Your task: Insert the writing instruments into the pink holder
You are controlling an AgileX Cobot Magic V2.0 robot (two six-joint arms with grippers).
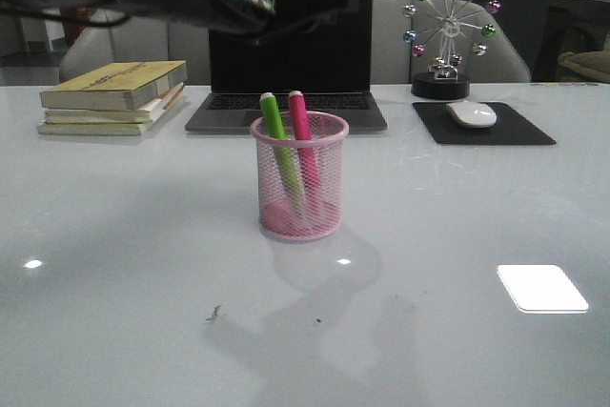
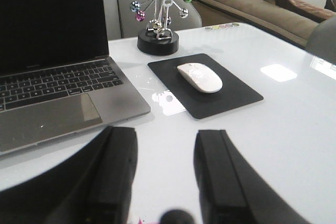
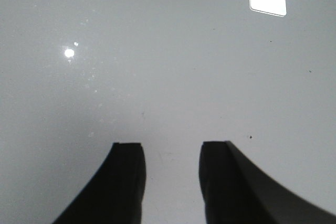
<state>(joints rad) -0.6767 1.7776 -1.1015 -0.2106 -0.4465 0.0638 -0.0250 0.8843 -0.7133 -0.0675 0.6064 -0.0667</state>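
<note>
Nearest the camera in the front view, the white table (image 1: 124, 312) shows glare patches and a few dark specks. At table centre stands the pink mesh cup (image 1: 299, 178), upright. Both markers are inside it: green marker (image 1: 280, 145) at the cup's 9 o'clock side, pink marker (image 1: 303, 140) just beside it toward 3 o'clock, each leaning slightly, caps above the rim.

Farther back, at 12 o'clock from the cup: laptop (image 1: 291, 54), lid up, screen dark. At 10 o'clock: stack of books (image 1: 112, 97). At 2 o'clock: white mouse (image 1: 472, 114) on a black mouse pad (image 1: 515, 129), with a ball-spoked desk ornament (image 1: 448, 35) behind it.

Left gripper (image 2: 165, 182): fingers parted with a clear gap, nothing between them, raised above the laptop's near edge; its arm appears as a dark blur at the front view's top left. Right gripper (image 3: 170, 182): fingers apart, holding nothing, over bare table.
</note>
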